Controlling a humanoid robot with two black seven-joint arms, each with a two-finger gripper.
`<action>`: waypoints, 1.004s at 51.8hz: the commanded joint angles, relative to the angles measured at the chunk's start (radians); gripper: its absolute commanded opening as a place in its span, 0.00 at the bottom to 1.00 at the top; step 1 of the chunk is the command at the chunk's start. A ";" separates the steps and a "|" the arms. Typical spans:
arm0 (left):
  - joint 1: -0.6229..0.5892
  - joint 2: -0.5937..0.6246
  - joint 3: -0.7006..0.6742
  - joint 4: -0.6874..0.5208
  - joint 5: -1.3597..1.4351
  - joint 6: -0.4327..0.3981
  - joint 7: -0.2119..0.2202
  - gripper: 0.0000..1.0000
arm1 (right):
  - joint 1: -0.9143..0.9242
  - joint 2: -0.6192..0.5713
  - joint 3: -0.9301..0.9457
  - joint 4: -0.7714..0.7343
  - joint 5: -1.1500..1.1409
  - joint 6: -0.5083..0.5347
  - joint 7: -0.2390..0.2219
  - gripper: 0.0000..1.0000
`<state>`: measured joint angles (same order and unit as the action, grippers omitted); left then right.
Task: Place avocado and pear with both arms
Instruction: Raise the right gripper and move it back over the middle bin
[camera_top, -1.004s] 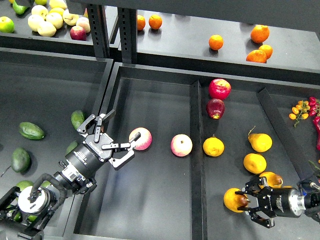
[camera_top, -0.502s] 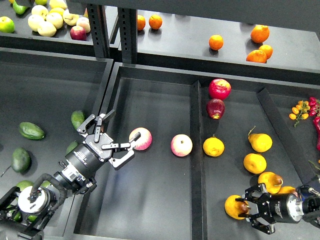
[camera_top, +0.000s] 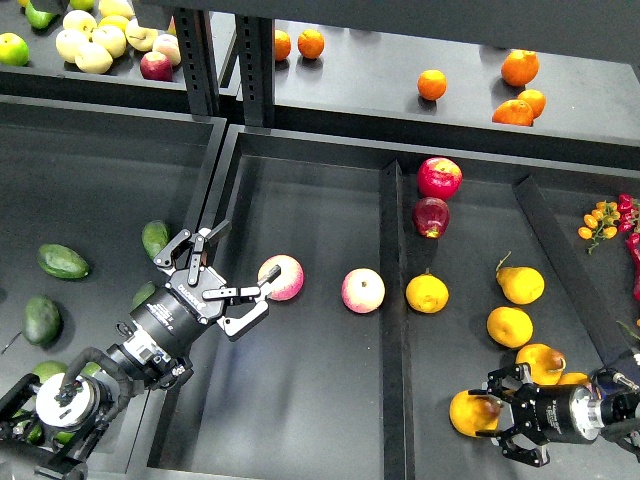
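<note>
Several dark green avocados lie in the left bin, among them one (camera_top: 62, 262) at the far left and one (camera_top: 155, 238) just beyond my left arm. My left gripper (camera_top: 247, 252) is open and empty, over the wall between the left and middle bins. One fingertip is beside a pink-and-yellow apple (camera_top: 282, 277). The pear (camera_top: 468, 413), orange-yellow with a brownish stem end, is at the near edge of the right bin. My right gripper (camera_top: 497, 418) comes in from the right, its fingers opening around the pear's stem end.
A second pink-and-yellow apple (camera_top: 363, 290) lies in the middle bin. A divider (camera_top: 392, 330) separates it from the right bin, which holds two red apples (camera_top: 439, 177) and several more yellow pears (camera_top: 510, 326). Oranges (camera_top: 432, 84) sit on the back shelf.
My right gripper has moved a little toward the near edge, and the pear has moved with it. The left arm has not moved.
</note>
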<state>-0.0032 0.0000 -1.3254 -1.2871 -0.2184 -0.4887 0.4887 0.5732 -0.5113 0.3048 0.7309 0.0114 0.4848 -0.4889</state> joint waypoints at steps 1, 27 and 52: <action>0.000 0.000 0.000 -0.001 0.001 0.000 0.000 0.99 | 0.010 -0.027 0.001 0.042 0.001 0.000 0.000 0.88; 0.015 0.000 0.002 0.000 0.008 0.000 0.000 0.99 | 0.108 -0.070 0.299 0.075 0.044 -0.093 0.000 0.99; 0.022 0.000 -0.018 0.009 0.014 0.000 0.000 0.99 | -0.044 0.299 0.919 -0.011 0.045 -0.249 0.000 0.99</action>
<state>0.0157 -0.0001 -1.3377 -1.2813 -0.2048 -0.4887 0.4887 0.5872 -0.3011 1.1030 0.7115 0.0561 0.2297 -0.4886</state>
